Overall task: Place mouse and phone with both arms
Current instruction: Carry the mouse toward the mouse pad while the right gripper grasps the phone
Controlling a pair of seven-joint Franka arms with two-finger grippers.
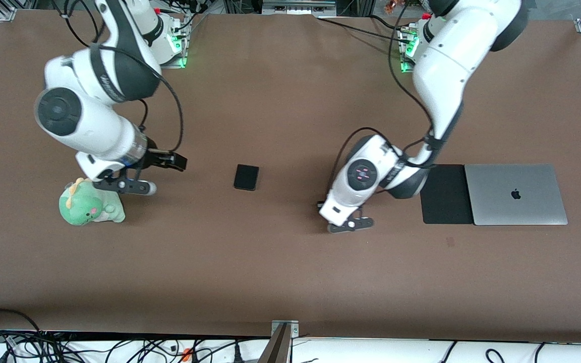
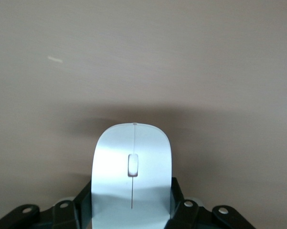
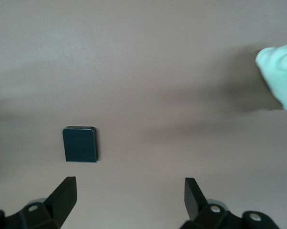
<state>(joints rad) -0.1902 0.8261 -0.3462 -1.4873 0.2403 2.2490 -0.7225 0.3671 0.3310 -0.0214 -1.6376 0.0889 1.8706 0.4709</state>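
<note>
Left wrist view: the mouse [image 2: 132, 176] is pinched by the left gripper [image 2: 132, 210], not yet placed; the phone [image 1: 246, 177] lies ungrasped, with the right gripper [image 3: 129, 195] spread above the table [image 1: 290, 272].

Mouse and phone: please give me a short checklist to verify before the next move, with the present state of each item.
1. Left claw shut on the mouse: ok.
2. Mouse centred between the fingers, not skewed: ok.
3. Mouse pad beside the laptop bare for the mouse: ok.
4. Right claw open for the phone: ok.
5. Right claw lined up over the phone: not ok; it hangs by the green plush toy.
6. Phone lying flat on the table: ok.
</note>
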